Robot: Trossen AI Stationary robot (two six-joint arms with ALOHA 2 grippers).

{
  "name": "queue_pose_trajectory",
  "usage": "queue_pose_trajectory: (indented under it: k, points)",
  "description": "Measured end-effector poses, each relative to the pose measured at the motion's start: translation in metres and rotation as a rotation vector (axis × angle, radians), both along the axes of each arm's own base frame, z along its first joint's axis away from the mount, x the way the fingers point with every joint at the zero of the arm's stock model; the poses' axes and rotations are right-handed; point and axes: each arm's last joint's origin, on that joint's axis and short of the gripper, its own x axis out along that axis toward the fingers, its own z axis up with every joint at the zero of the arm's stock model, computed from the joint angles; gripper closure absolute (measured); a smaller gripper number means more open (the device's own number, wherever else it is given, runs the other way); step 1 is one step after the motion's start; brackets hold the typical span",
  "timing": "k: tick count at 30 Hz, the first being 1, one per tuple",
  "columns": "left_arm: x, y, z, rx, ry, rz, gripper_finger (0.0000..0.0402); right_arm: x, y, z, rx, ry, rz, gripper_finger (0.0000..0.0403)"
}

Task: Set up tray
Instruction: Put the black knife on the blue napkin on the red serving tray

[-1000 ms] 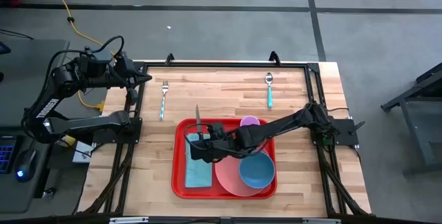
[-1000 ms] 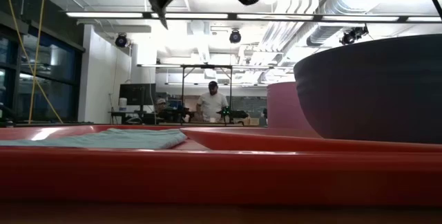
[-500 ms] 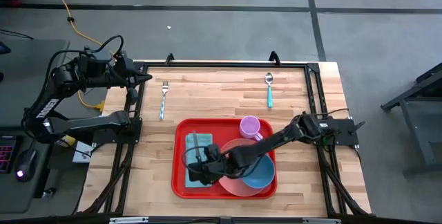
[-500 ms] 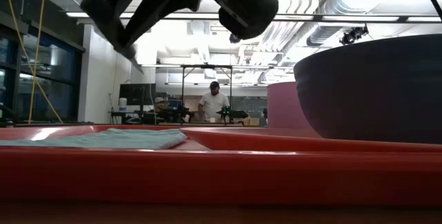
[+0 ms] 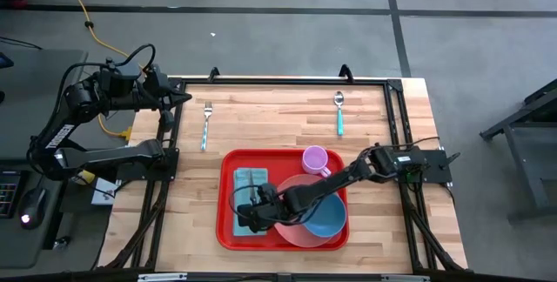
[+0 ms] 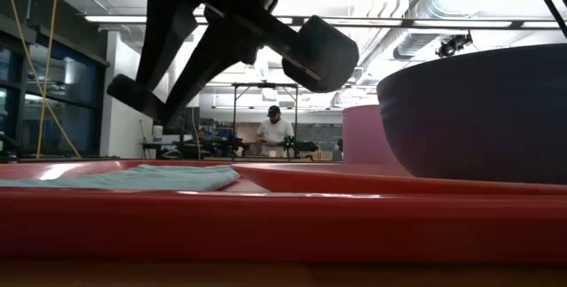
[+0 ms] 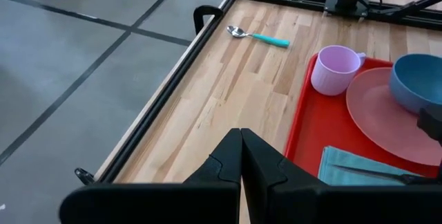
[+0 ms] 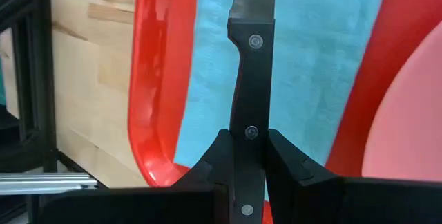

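knife (image 8: pixel 251 65) is being lowered onto napkin (image 5: pixel 248 197) in tray (image 5: pixel 228 230), pinched by right gripper (image 5: pixel 251 209); left gripper (image 7: pixel 239 156) pressed shut, parked far off tray.

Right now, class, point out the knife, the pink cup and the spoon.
knife (image 8: pixel 251 65): right wrist view, on its black handle.
pink cup (image 5: pixel 314 157): high view, on its rim.
spoon (image 7: pixel 266 39): left wrist view, on its teal handle.

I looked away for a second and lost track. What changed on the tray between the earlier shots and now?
The right gripper, shut on the knife, swung from the tray's far edge toward the near side and dropped lower; it now holds the knife above the blue napkin. Nothing was let go. The left gripper, pink plate, blue bowl, pink cup, fork and spoon stayed put.
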Motion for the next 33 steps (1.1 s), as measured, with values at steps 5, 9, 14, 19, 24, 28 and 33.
queue_pose_trajectory:
  k: [5, 9, 14, 19, 24, 28, 33]
  points:
    - [0.0, 0.0, 0.0, -0.013, -0.007, 0.009, 0.0366, 0.002, -0.005, -0.003, 0.006, 0.013, -0.016, 0.0371]
    - [0.0, 0.0, 0.0, -0.014, -0.007, 0.01, 0.0366, 0.003, -0.008, -0.004, 0.013, 0.02, -0.023, 0.0371]
    - [0.0, 0.0, 0.0, -0.017, -0.008, 0.011, 0.0366, 0.002, -0.007, -0.008, 0.034, 0.044, -0.028, 0.0371]
    - [0.0, 0.0, 0.0, -0.032, -0.017, 0.022, 0.0366, 0.002, -0.006, -0.012, 0.049, 0.059, -0.031, 0.0371]
    - [0.001, 0.001, 0.002, -0.024, -0.039, 0.025, 0.0366, 0.002, -0.005, -0.02, 0.057, 0.092, -0.037, 0.0371]
    - [0.001, 0.001, 0.002, -0.023, -0.041, 0.025, 0.0366, 0.002, -0.005, -0.026, 0.068, 0.113, -0.039, 0.0371]
    - [0.001, 0.001, 0.002, -0.024, -0.041, 0.025, 0.0366, 0.002, -0.005, -0.026, 0.069, 0.114, -0.041, 0.0371]
